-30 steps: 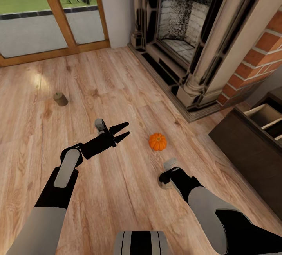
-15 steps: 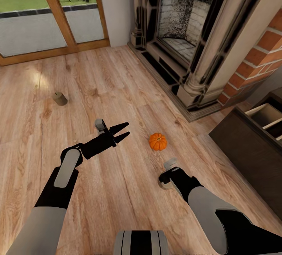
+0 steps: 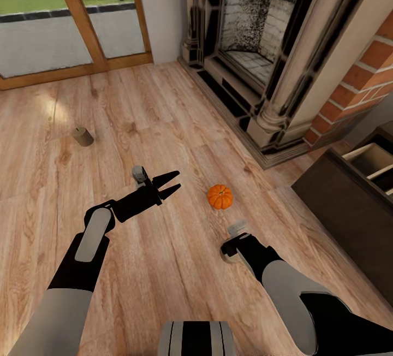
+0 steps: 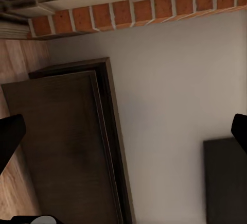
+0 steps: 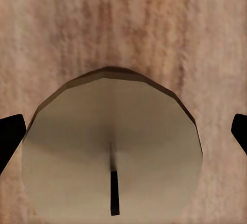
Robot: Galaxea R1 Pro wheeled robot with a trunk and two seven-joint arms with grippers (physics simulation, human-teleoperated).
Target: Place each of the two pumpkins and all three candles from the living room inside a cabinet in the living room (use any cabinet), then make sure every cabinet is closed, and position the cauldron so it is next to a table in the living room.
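Observation:
An orange pumpkin (image 3: 219, 196) sits on the wood floor between my two arms. My left gripper (image 3: 172, 184) hangs open and empty to its left, a short way off. Pointing straight down, my right gripper (image 3: 230, 254) is open, just nearer than the pumpkin. In the right wrist view a pale candle (image 5: 110, 152) with a dark wick stands on the floor right below the right gripper (image 5: 123, 131), between its spread fingertips (image 5: 10, 134). A second candle (image 3: 83, 136) stands far off to the left. The dark-brown cabinet (image 3: 344, 203) is at the right, one drawer (image 3: 371, 160) open.
A stone fireplace (image 3: 256, 45) with a raised hearth fills the far right, with a brick wall (image 3: 363, 80) beside it. Glass doors in a wooden frame (image 3: 82, 23) are at the far left. The left wrist view looks at the cabinet's dark side (image 4: 62, 147) and a grey wall (image 4: 175, 90).
The head view has shifted by a hair. Both arms, the pumpkin and the candles stay where they were.

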